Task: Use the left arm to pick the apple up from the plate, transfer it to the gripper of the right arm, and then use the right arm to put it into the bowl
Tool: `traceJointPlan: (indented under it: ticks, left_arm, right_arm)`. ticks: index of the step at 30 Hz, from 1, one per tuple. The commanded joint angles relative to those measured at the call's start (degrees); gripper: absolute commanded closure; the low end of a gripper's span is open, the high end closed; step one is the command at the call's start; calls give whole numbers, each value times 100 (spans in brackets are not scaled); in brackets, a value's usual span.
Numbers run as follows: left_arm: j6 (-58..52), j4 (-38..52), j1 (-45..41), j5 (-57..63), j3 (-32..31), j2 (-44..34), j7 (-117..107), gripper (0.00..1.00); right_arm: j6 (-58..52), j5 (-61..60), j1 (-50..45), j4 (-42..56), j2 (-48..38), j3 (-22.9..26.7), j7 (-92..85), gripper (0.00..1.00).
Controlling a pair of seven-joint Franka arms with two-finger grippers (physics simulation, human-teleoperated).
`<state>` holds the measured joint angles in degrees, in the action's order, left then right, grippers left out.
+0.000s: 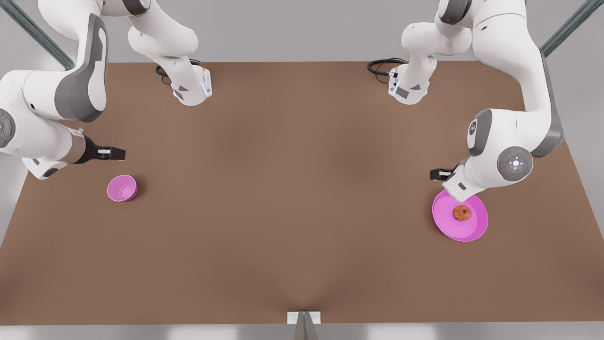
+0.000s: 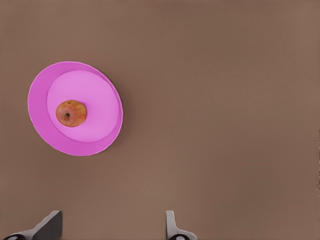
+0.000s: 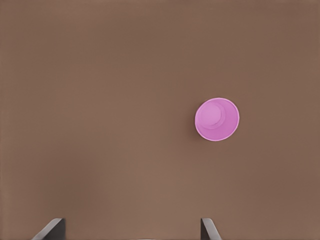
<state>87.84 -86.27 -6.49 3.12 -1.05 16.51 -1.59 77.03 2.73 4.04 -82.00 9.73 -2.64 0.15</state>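
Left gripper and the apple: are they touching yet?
Apart. In the left wrist view the left gripper has open jaws over bare table, with the apple resting on the plate well away.

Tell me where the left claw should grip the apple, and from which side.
Probably from straight above, fingers closing across the widest part of the apple. It sits stem end up on the flat, shallow plate, so nothing blocks its sides. The left claw is open; the right claw waits near the bowl.

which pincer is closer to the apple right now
Left. The left pincer hovers open just beside the plate holding the apple; the right pincer waits across the table, above the bowl.
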Motion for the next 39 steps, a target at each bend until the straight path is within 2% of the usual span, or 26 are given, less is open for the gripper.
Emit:
traceJointPlan:
  ticks: [1, 3, 5, 11, 14, 15, 39]
  left_arm:
    - [489, 5, -18, -40, 17, -8, 168, 0]
    - [541, 22, 25, -40, 17, 45, 159, 0]
    - [646, 743, 649, -14, 17, 1029, 466, 0]
    - [2791, 726, 1168, -22, 140, 2322, 1328, 0]
    - [2879, 550, 1273, -66, 157, 2322, 1319, 0]
    - [3590, -135, 1273, -58, 184, 2155, 1311, 0]
    - [3899, -1234, 1484, -49, 315, 2234, 1293, 0]
  right_arm:
    - [436, -9, 0, -17, -6, -8, -130, 0]
    - [445, -80, 0, 18, 11, -8, -130, 0]
    - [453, -97, 0, 18, 11, 1, -130, 0]
    - [418, -71, 18, 35, 3, 9, -130, 0]
    - [410, -71, 18, 27, 11, 9, -130, 0]
    - [410, -53, 44, 18, 11, 9, -138, 0]
    - [383, -80, 53, 18, 64, 1, -156, 0]
